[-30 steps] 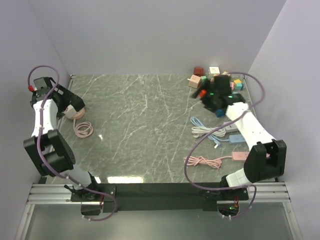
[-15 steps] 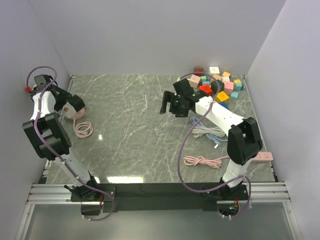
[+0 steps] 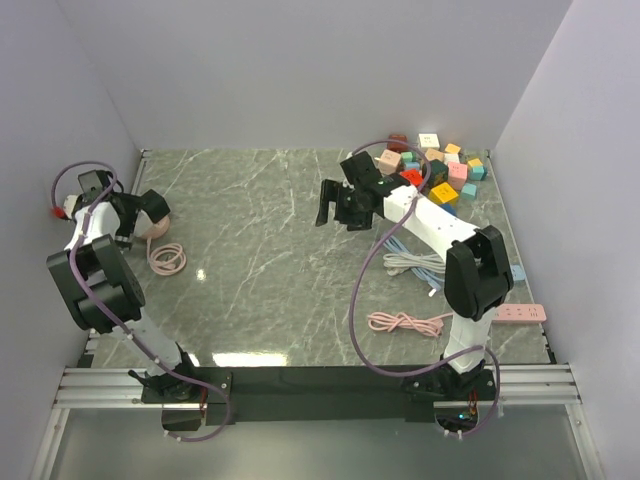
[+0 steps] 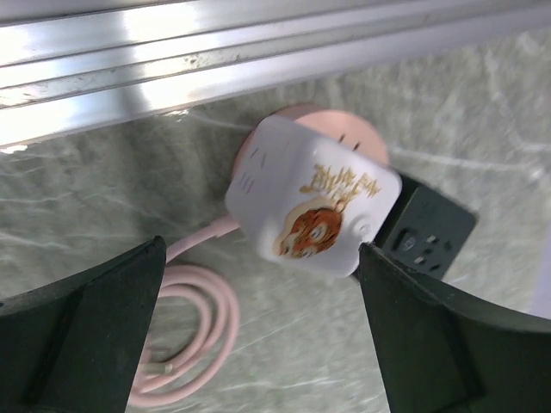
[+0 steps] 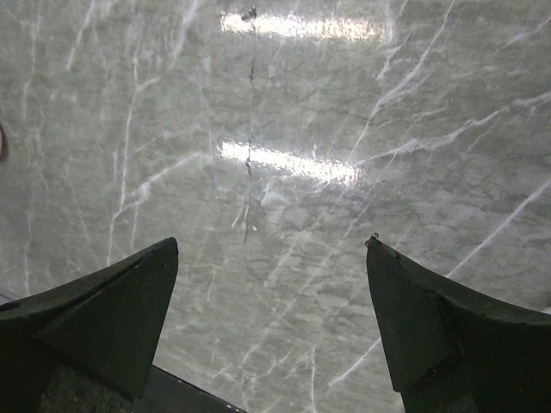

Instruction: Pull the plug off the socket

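Note:
In the left wrist view a white plug (image 4: 314, 206) with a tiger cartoon sits in a round pink socket (image 4: 349, 131). Its pink cable (image 4: 185, 335) coils on the marble below. My left gripper (image 4: 260, 249) is open, with one finger on each side of the plug and not touching it. From above, the left gripper (image 3: 138, 212) hovers at the far left over the pink socket (image 3: 158, 228) and cable coil (image 3: 167, 258). My right gripper (image 3: 328, 203) hangs open over bare marble near the table's middle; the right wrist view shows nothing between its fingers (image 5: 112, 310).
A black cube adapter (image 4: 435, 232) lies right beside the plug. A metal rail (image 4: 258, 60) runs along the wall behind the socket. Coloured blocks (image 3: 440, 165) pile at the back right. Loose cables (image 3: 415, 262), a pink cable (image 3: 405, 322) and a pink power strip (image 3: 520, 313) lie near the right edge.
The right arm swung from the block pile at the back right toward the table's middle. The left gripper shifted slightly nearer, over the socket.

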